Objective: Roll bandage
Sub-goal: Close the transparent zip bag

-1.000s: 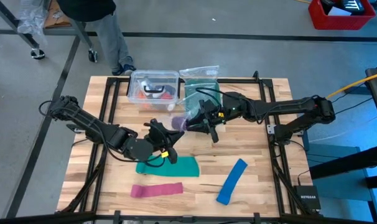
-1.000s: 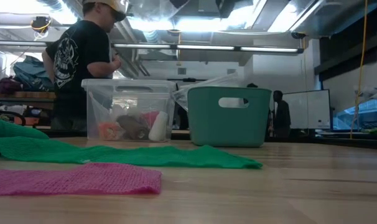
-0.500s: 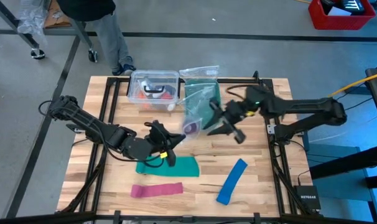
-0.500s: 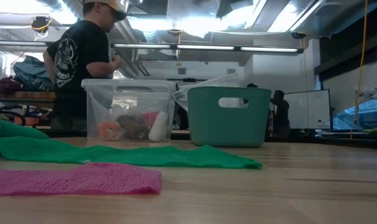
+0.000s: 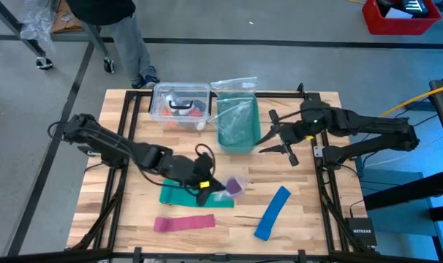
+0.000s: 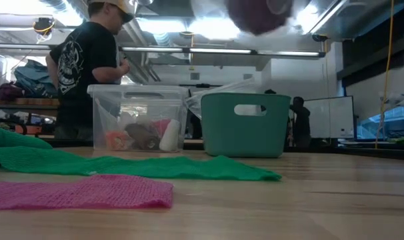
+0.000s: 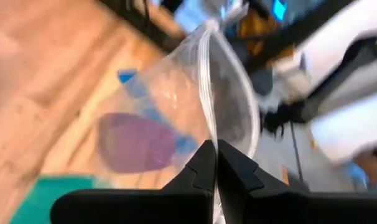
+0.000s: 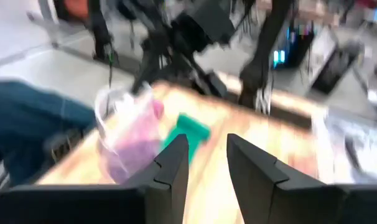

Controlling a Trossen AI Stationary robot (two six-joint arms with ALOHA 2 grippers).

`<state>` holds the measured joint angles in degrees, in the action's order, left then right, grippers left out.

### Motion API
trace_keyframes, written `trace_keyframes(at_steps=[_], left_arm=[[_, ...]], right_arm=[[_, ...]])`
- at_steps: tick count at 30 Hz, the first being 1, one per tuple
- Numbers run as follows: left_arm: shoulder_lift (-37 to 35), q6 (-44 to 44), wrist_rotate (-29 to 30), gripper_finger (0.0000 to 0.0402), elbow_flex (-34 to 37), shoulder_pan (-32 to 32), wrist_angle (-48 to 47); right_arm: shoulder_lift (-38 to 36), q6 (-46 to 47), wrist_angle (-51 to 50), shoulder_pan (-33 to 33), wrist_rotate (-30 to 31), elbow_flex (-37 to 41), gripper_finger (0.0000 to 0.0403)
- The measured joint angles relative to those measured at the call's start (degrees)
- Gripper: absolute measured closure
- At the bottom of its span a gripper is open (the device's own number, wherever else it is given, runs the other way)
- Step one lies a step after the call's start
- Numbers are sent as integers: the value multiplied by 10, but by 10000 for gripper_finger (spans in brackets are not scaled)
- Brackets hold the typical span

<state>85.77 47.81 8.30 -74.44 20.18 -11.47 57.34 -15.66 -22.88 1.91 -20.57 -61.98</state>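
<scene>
In the left wrist view, much is blurred: the bandage [image 5: 235,186] shows only as a smeared purple roll through the film of a clear bag [image 5: 223,185]. In the low view it is a purple blob [image 6: 259,13] cut off by the top edge. The left hand [image 5: 206,184] is pinched tight on the bag's rim (the left wrist view shows its fingers [image 7: 201,168] pressed together on the plastic [image 7: 232,106]). The roll [image 7: 135,142] hangs inside the bag just beyond the fingertips, above the near end of a green cloth [image 5: 181,196]. A pink strip [image 5: 183,223] lies in front of it and a blue strip [image 5: 273,213] further right. Behind stand a clear box [image 5: 181,102] and a teal bin [image 5: 238,126]. The right hand [image 5: 276,140], just right of the bin, stands partly spread and holds nothing, well apart from the bag. A small black box [image 5: 360,232] at the right edge reads NETGEAR.
</scene>
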Motion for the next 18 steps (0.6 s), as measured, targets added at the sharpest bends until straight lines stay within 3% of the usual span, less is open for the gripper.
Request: trace_keyframes(at_steps=[9,18], left_arm=[[4,27,-67,401,0,-64,14],[-1,16,-72,401,0,-72,10]], right_arm=[[54,-1,-63,-20,-2,0,290],[111,-16,-56,-59,-1,0,290]])
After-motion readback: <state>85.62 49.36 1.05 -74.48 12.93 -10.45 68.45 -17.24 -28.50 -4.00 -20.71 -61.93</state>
